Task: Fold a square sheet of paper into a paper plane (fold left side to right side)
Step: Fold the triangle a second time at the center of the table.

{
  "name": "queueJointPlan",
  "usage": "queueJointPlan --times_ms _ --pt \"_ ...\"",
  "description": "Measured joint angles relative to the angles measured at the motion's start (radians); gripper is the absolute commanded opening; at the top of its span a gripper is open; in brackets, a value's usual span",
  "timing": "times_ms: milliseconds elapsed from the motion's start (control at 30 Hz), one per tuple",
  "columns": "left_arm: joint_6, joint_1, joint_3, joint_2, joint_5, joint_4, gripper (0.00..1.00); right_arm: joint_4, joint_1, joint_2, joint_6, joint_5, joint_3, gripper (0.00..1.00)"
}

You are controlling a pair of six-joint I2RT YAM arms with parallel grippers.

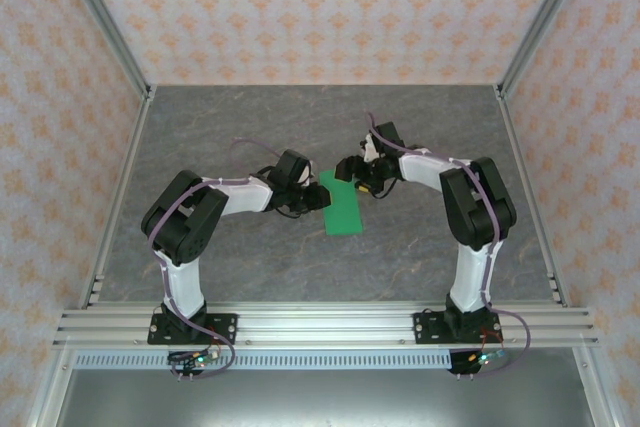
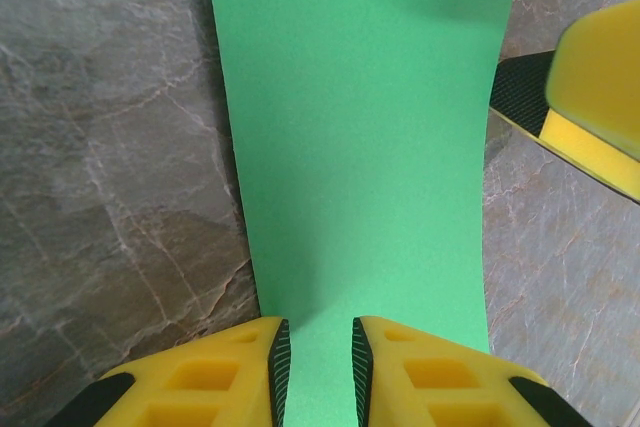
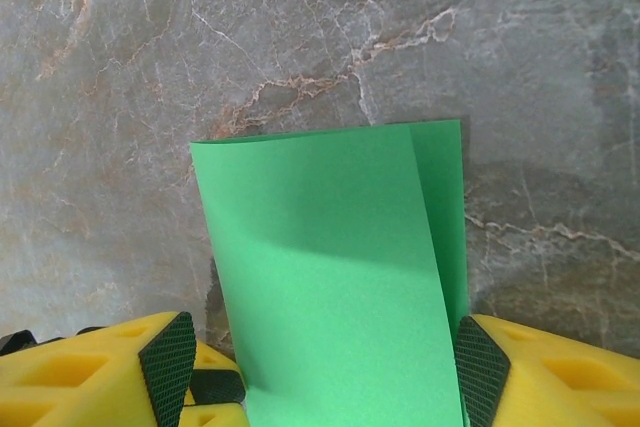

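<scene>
Top external shows the left arm elbow-out, reaching in to the paper (image 1: pixel 343 209), which lies mid-surface (image 1: pixel 250 137) between both wrists. Left fingers (image 2: pixel 240 372) stand narrowly apart, green showing through their gap. The right arm reaches in likewise; right fingers (image 3: pixel 520 367) spread wide, straddling the folded paper's end.

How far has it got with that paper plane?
Early. The green sheet already lies doubled over, one layer not quite covering the other. The left gripper and right gripper are both down at it, seemingly settling that fold. No pointed nose or wings yet, so most folds remain.
</scene>
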Motion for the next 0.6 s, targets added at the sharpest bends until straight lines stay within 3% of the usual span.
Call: queueJointPlan --times_ms 600 --pt "0.007 0.0 0.0 0.0 0.0 0.0 0.27 -0.003 0.0 0.033 -0.051 0.037 0.057 0.73"
